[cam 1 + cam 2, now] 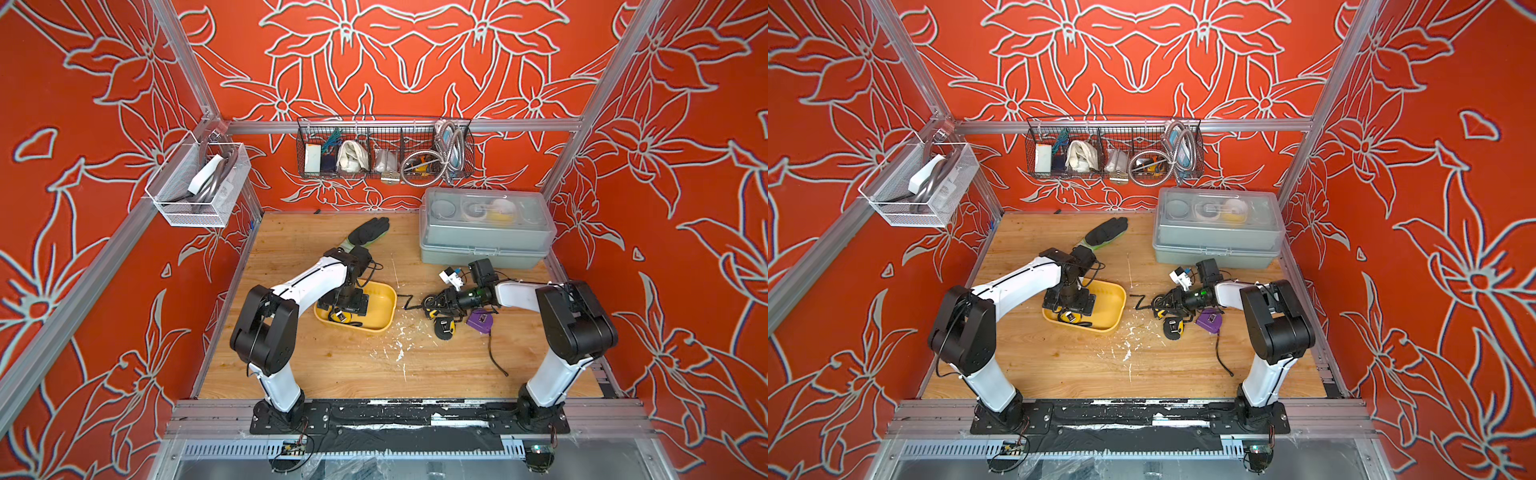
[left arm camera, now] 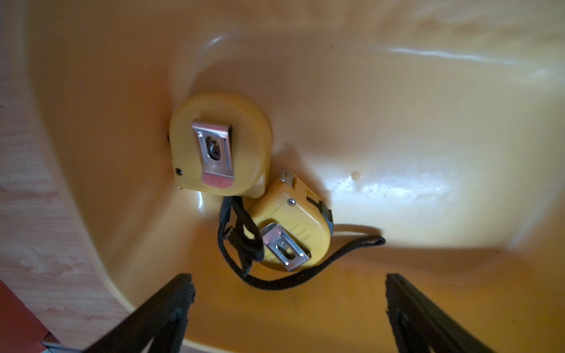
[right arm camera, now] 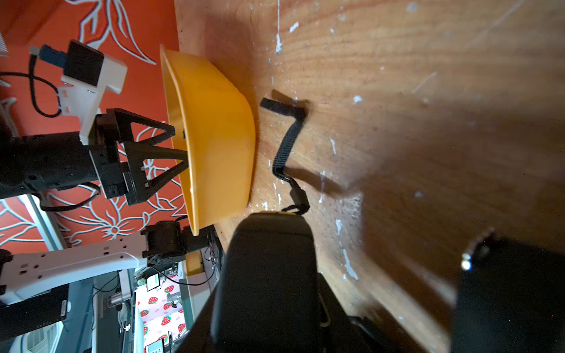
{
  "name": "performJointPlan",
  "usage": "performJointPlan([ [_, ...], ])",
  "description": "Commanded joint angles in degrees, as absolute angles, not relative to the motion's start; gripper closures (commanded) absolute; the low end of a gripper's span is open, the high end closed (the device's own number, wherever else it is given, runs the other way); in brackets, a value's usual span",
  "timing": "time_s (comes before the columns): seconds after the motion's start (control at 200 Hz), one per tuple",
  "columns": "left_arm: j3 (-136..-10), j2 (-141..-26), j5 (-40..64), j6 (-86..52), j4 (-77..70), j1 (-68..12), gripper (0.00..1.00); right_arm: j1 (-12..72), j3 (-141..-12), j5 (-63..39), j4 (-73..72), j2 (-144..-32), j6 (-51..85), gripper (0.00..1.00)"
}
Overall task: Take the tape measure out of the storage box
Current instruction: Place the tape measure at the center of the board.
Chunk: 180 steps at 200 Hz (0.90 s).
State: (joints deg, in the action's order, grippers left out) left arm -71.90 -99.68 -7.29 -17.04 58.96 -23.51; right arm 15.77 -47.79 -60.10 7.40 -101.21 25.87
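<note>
Yellow moulded plastic forms the storage box [image 1: 384, 305], a shallow tub with rounded corners and a rolled rim. It stands on the wooden counter [image 1: 332, 365].

**Task status (judged): partly complete.**

1. The left claw [image 2: 290, 281] hangs over the box interior. Its jaws are spread wide, nothing lies between them, and it touches neither unit below.
2. Two units lie inside the box, in one corner and touching each other. They are the round yellow tape measure [image 2: 220, 143] and the ribbed yellow tape measure [image 2: 290, 226]. Both are yet to be lifted out.
3. To the right of the box, the right claw [image 1: 434, 305] lies low over the counter. It appears clenched on a black-and-yellow tape measure [image 3: 266, 269], which is outside the box.
4. That unit's strap [image 3: 287, 143] trails over the wood and ends near the box wall.
5. Just beside the right claw, a black tape measure [image 1: 444, 328] and a purple tape measure [image 1: 480, 322] rest on the counter, also outside the box.

**Materials and shapes**

- **Box walls:** glossy and smooth, with curved transitions into the floor.
- **Round unit:** plain casing with a bright stamped-metal belt clip [image 2: 214, 149], fixed by a cross-head screw.
- **Ribbed unit:** moulded grooves, a smaller clip and a black braided cord [image 2: 244, 244].
- **Strap:** flat woven webbing, kinked.
- **Counter:** grained wood, scuffed and flecked with white.
- **Far right:** a grey toolbox [image 1: 484, 245] with a clear lid.
</note>
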Motion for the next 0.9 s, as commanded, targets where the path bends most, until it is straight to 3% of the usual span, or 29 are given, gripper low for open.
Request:
performJointPlan([
  [0.0,-72.0,-101.1,-6.2,-17.7,61.4,-23.3,0.01,16.0,-50.3,-57.7,11.0,-102.0,21.8,0.67],
  [0.065,-71.5,-101.7,-6.2,-18.2,61.4,-23.3,0.01,16.1,-50.8,-56.9,10.8,-102.3,21.9,0.62],
  [0.205,-71.8,-103.5,-5.0,-18.7,61.3,-23.3,0.0,16.0,-52.2,-55.5,12.4,-102.8,21.6,0.41],
  [0.265,-72.0,-104.5,-4.8,-19.1,61.1,-23.3,0.0,16.1,-53.1,-55.1,13.9,-101.8,20.9,0.23],
  [0.295,-72.0,-105.1,-4.5,-19.0,61.0,-23.3,0.01,16.1,-53.8,-54.1,15.7,-101.0,20.4,0.05],
  [0.31,-72.1,-105.4,-4.4,-19.1,61.0,-23.2,0.01,16.1,-54.3,-53.7,16.6,-100.5,20.2,0.01],
  [0.611,-72.2,-110.2,-4.0,-19.2,60.5,-23.3,0.01,16.1,-57.8,-47.5,22.3,-88.6,20.2,0.0],
  [0.896,-71.8,-111.6,-2.6,-19.2,59.5,-23.3,0.15,20.8,-59.0,-41.6,28.7,-92.6,14.1,0.05],
])
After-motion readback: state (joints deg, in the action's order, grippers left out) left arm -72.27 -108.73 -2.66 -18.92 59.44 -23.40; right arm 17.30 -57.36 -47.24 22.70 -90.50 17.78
